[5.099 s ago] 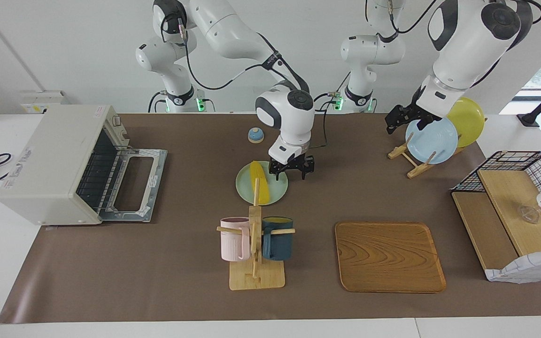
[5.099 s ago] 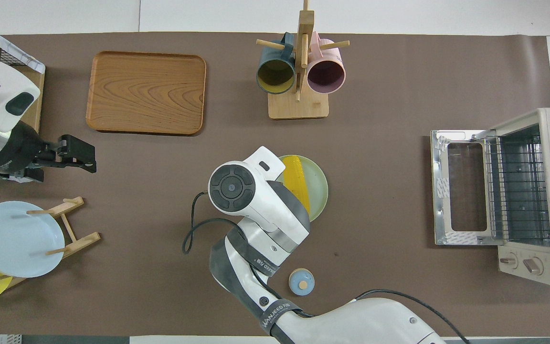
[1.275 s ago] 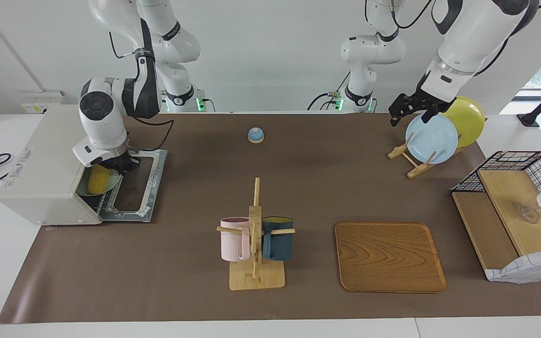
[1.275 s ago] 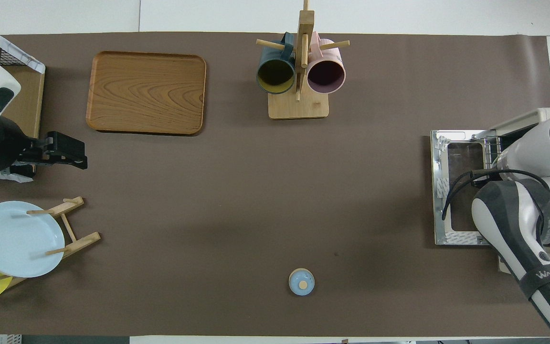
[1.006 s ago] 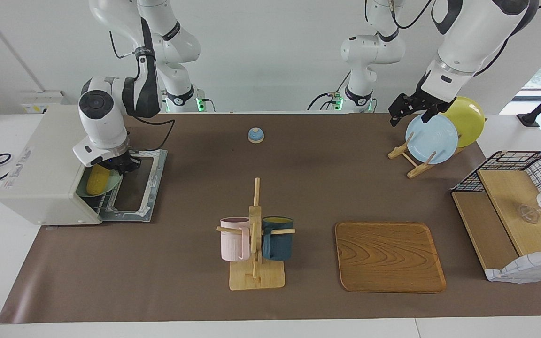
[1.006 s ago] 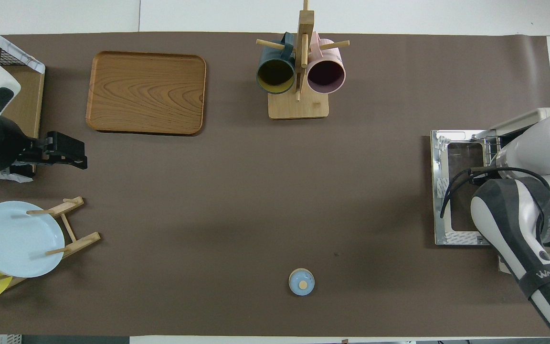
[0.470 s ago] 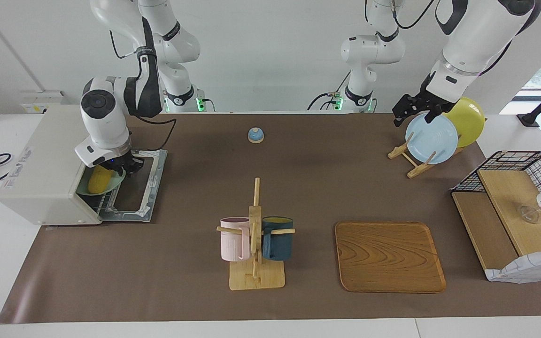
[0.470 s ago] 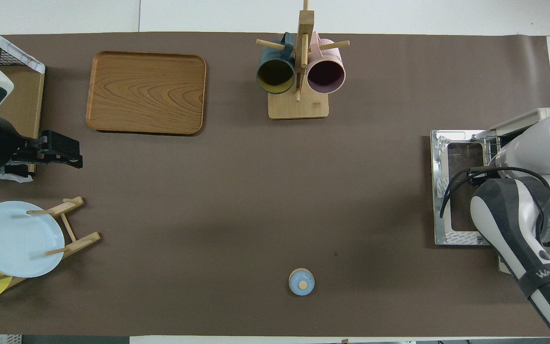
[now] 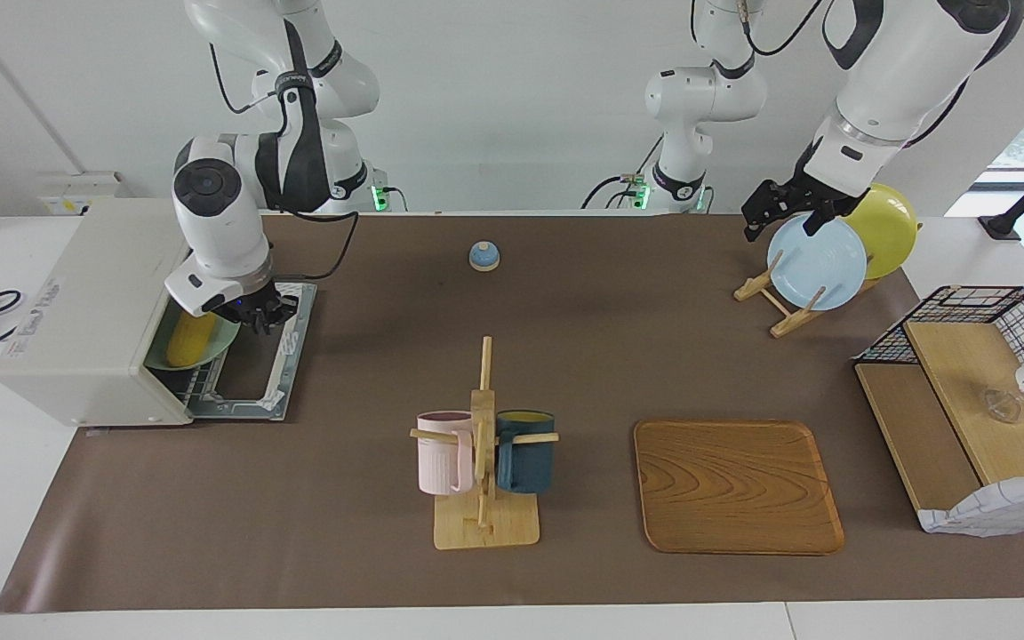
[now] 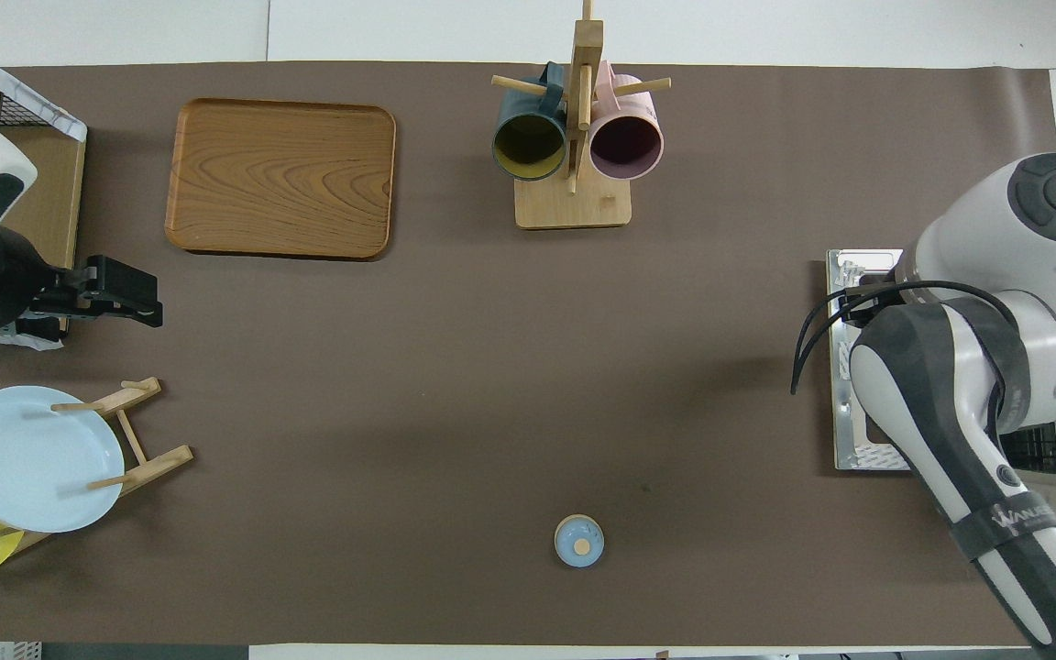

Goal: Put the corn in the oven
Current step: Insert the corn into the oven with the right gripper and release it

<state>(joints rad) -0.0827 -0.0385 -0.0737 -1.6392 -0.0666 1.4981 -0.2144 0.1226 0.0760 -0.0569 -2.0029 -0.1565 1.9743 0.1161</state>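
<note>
Facing view shows the corn point(image 9: 190, 337) lying on a pale green plate point(image 9: 224, 334) that sits on the wire rack inside the oven point(image 9: 94, 311), whose door point(image 9: 256, 348) is folded down flat onto the brown mat toward the right arm's end of the table. The plate's rim sticks out a little past the oven's mouth. The right gripper point(image 9: 265, 315) hangs over the lowered door, just beside the plate's rim and apart from it, holding nothing; its dark fingers look spread a little, though how far apart they stand cannot be told. In the overhead view the right arm's wrist covers the oven's opening, so the corn is hidden there.

The left gripper point(image 9: 777, 212) waits in the air by the light blue plate point(image 9: 816, 263) in the wooden dish rack point(image 9: 774, 302); its fingers point(image 10: 129, 291) are empty, and they are spread wide.
</note>
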